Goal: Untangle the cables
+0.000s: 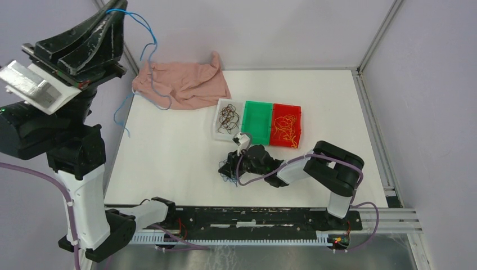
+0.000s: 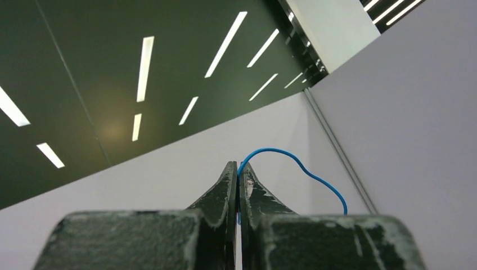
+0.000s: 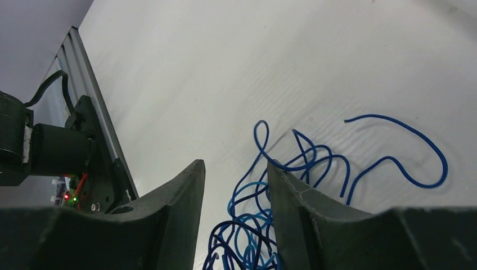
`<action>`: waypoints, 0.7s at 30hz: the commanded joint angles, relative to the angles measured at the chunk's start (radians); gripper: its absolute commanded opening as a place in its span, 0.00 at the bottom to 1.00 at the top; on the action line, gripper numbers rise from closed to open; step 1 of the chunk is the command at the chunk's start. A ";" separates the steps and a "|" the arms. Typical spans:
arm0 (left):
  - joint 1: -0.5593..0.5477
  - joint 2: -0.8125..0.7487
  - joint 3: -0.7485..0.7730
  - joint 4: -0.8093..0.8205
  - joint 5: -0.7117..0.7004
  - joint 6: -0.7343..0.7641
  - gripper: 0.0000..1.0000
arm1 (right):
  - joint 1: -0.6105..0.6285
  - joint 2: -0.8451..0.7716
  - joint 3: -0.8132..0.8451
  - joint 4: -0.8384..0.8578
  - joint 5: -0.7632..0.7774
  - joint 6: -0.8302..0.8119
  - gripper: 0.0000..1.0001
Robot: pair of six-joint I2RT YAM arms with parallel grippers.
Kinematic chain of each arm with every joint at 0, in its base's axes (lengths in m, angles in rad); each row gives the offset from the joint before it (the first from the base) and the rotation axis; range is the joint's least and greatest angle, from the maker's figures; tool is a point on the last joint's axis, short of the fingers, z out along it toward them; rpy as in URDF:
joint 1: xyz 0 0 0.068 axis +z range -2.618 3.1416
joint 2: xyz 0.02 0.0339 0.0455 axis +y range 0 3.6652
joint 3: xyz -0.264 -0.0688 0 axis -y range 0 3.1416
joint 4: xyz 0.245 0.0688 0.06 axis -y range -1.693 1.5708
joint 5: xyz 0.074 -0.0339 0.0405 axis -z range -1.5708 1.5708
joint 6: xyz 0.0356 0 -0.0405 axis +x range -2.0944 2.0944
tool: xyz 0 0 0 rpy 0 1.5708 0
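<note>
Blue cable [image 2: 274, 149] sits clamped in the tight-closed left gripper [image 2: 238, 169], held high, while the right gripper [image 3: 235, 169] hovers half-parted, gripping nothing, over a blue tangle [image 3: 306, 163] on the table [image 3: 225, 67].

Smooth matt white bench [image 1: 169, 157], soft crumpled pink cloth [image 1: 188, 84] at its far left corner, glossy plastic bins [image 1: 257, 121], thin smooth-coated blue cable [image 2: 271, 149], scuffed matt black plastic left hand [image 2: 238, 179] and right hand [image 3: 235, 167].

Arms, two: left arm [image 1: 84, 191], right arm [image 1: 337, 169]. Bins, three, mid-frame: white bin [image 1: 216, 132], green bin [image 1: 256, 118], red bin [image 1: 287, 107]. Cloth [image 1: 185, 84], one, upper left. Cable bunches, three: brown bunch [image 1: 228, 115], yellow bunch [image 1: 288, 128], blue bunch [image 1: 228, 171]. Single blue strand [image 1: 153, 38], one, upper left.
</note>
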State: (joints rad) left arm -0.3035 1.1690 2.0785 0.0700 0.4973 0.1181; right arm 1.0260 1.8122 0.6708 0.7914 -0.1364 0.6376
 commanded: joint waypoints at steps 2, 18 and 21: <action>-0.001 0.020 0.060 0.039 -0.041 0.075 0.03 | 0.005 -0.050 -0.033 0.041 0.036 -0.016 0.54; -0.002 -0.231 -0.625 -0.052 0.215 -0.137 0.03 | 0.005 -0.438 0.294 -0.437 0.095 -0.186 0.66; -0.002 -0.253 -0.701 -0.062 0.226 -0.158 0.03 | 0.003 -0.458 0.286 -0.431 0.132 -0.187 0.66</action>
State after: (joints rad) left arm -0.3035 0.9691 1.4319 0.0006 0.6678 0.0429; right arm 1.0267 1.3781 0.9443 0.4229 -0.0639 0.4870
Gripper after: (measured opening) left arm 0.051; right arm 0.665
